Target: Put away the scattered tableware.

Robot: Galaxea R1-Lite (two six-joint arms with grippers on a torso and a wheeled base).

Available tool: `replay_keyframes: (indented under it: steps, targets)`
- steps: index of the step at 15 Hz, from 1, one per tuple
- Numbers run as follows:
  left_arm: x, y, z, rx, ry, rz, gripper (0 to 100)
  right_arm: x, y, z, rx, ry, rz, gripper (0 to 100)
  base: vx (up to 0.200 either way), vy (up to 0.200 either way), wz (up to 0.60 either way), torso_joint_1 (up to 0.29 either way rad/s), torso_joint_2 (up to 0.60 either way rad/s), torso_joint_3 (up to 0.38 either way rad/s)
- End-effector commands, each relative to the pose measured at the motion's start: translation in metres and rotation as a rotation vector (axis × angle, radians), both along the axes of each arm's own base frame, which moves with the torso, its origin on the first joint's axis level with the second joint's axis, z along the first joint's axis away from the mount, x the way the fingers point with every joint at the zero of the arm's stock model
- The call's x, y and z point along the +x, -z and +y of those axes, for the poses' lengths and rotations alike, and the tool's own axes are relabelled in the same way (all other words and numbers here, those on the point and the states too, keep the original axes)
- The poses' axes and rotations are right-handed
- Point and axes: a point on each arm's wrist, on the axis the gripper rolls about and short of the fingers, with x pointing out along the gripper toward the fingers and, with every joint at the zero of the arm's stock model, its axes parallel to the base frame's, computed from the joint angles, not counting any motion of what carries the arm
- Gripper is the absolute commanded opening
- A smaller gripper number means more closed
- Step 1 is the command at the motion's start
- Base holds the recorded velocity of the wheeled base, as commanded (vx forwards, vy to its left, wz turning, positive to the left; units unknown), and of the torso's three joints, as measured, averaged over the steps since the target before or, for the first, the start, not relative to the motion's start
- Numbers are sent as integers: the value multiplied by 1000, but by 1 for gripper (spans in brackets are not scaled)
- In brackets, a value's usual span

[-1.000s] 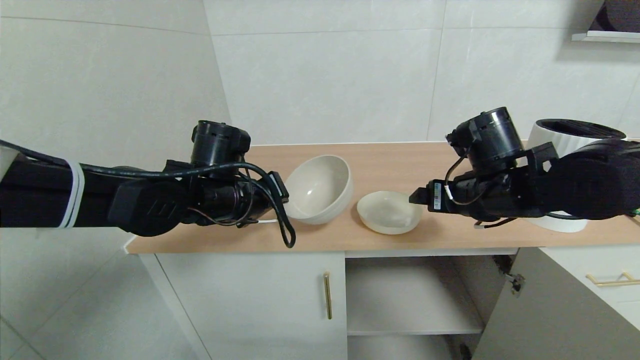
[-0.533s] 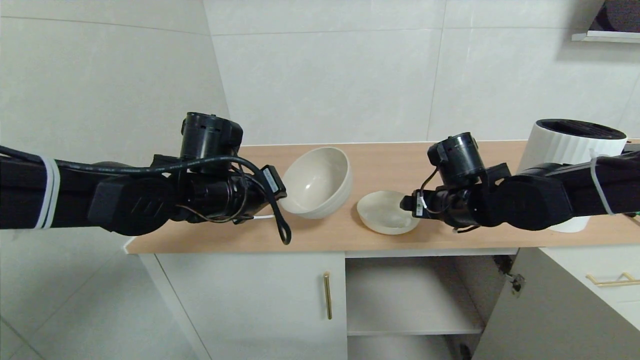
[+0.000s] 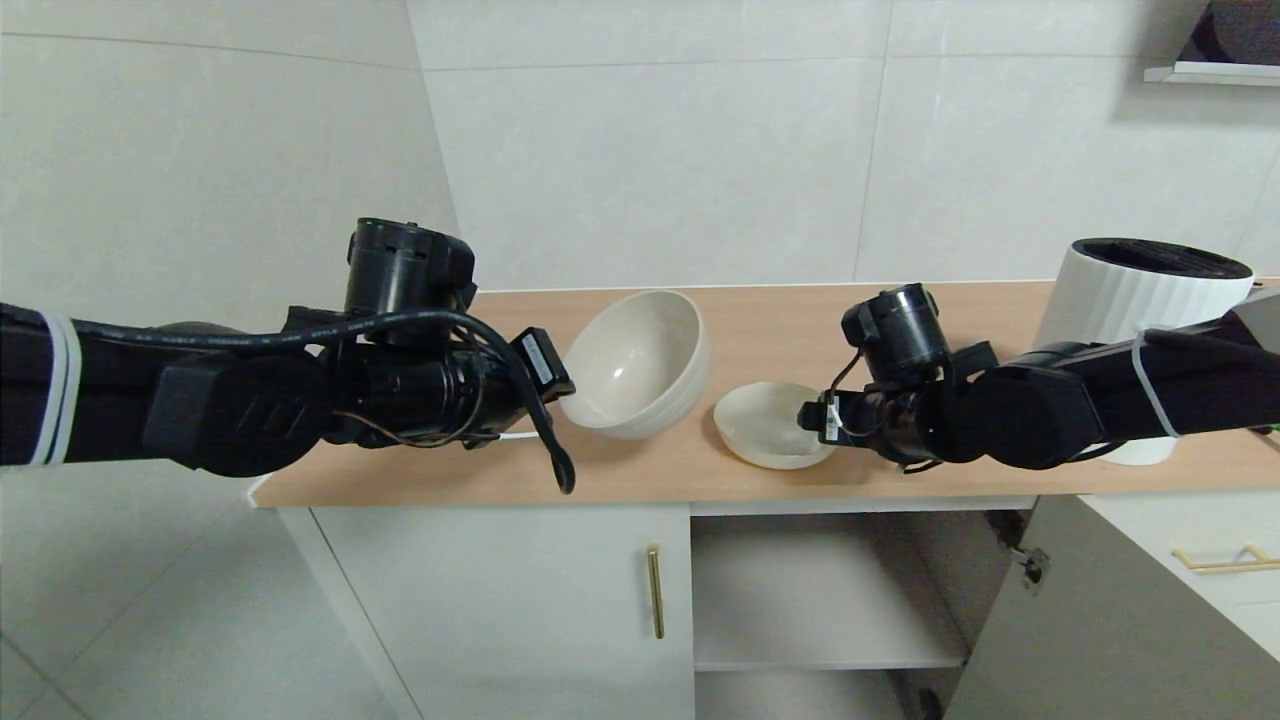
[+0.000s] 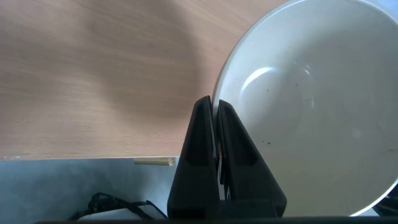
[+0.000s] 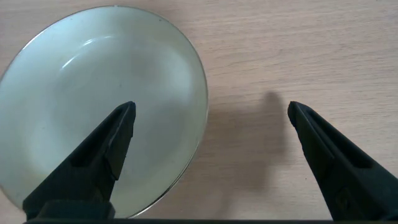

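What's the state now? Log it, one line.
left jaws: shut on large bowl rim, bowl tilted | right jaws: open, straddling small dish rim | small dish: on counter | cabinet below: open

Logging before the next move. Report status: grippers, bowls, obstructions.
Left gripper shut on rim of large bowl, tilted. Right gripper open, astride rim of small bowl on counter. White canister beside right arm.

2 fingers wide apart (1 over the shallow dish) above wooden counter

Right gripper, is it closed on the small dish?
No, the right gripper is open, one finger over the small dish, the other over the counter.
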Motion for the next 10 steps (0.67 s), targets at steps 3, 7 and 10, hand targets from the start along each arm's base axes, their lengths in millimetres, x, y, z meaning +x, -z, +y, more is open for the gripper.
replay_keyframes:
  steps: [3, 7, 10]
  targets:
    - [-4, -5, -1, -7, 6, -12, 0, 1, 0, 0, 3, 0, -6, 0, 0, 0, 0, 0, 0, 0]
    - [-4, -5, -1, -6, 6, -10, 0, 1, 0, 0, 3, -1, -4, 0, 0, 0, 0, 0, 0, 0]
    - [-4, -5, -1, -6, 4, -11, 0, 0, -2, -1, 5, -2, -7, 0, 0, 0, 0, 0, 0, 0]
